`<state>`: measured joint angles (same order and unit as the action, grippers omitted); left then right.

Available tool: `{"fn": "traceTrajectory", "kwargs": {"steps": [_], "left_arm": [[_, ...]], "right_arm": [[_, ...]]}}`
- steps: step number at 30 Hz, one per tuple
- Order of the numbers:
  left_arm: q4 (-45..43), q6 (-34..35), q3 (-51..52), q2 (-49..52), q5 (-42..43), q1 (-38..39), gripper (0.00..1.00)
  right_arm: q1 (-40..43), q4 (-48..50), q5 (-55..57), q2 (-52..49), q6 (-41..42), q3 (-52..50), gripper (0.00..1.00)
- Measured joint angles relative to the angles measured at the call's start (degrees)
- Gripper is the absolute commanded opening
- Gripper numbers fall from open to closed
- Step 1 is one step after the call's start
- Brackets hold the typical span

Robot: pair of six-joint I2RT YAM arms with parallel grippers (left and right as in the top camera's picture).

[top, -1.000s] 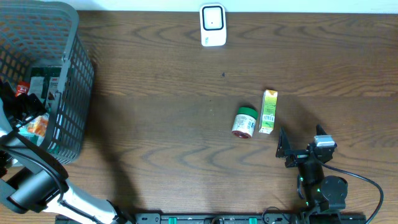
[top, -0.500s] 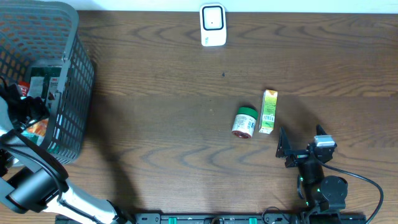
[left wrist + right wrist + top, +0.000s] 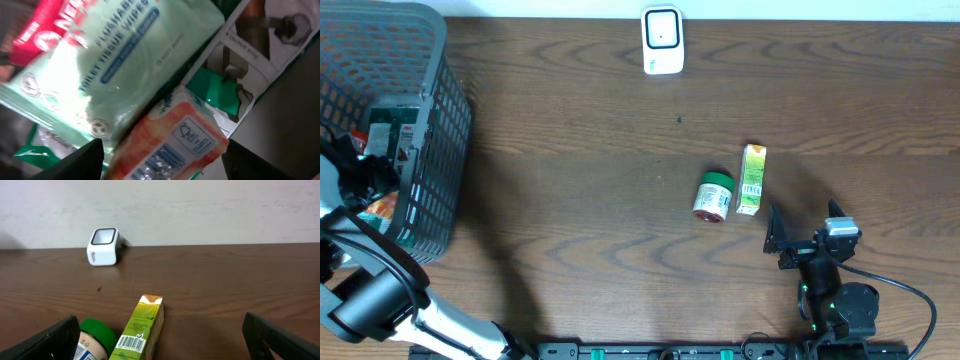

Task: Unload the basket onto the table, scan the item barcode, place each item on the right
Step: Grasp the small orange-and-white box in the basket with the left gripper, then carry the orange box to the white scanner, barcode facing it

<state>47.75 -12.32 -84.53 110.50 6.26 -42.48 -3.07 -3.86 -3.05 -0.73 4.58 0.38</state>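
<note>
Inside the grey basket [image 3: 430, 120] at the table's [image 3: 570, 180] left edge, an orange packet [image 3: 175, 135] lies tilted between the two fingers of the left claw [image 3: 162, 152]. I note a printed label panel on its face, though the print is too blurred to read. The fingers stand well apart, one on each side of the packet and very close to its edges. I cannot tell whether they press on it or only flank it.

Just above the packet lies a pale green pack of flushable tissue wipes [image 3: 115, 65], and a red packet [image 3: 50, 25] shows past its upper corner. A white and green box [image 3: 260, 40] lies beneath them to the right.

On the open table, the white scanner [image 3: 661, 40] stands at the far edge, near the middle, well apart from the basket. A green-lidded jar [image 3: 713, 196] lies on its side right of centre, with a green carton [image 3: 751, 179] lying just beside it; a barcode shows on the carton's near end in the right wrist view.

The right claw [image 3: 162, 342] is raised near the front edge, just behind the carton, fingers spread wide and holding nothing.
</note>
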Motion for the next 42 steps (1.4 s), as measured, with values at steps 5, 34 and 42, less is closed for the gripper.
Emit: {"fn": "traceTrajectory", "kwargs": {"steps": [5, 34, 42], "left_arm": [[-0.3, 0.0, 0.5, 0.0, 1.1, 0.0, 0.59], [-1.5, 4.7, -4.6, -4.3, 4.4, 0.0, 0.19], [-3.9, 13.9, -10.1, -25.4, 7.1, 0.7, 0.19]], "right_arm": [[0.0, 0.0, 0.0, 0.0, 0.0, 0.0, 0.99], [0.0, 0.0, 0.0, 0.0, 0.0, 0.0, 0.99], [0.0, 0.0, 0.0, 0.0, 0.0, 0.0, 0.99]]}}
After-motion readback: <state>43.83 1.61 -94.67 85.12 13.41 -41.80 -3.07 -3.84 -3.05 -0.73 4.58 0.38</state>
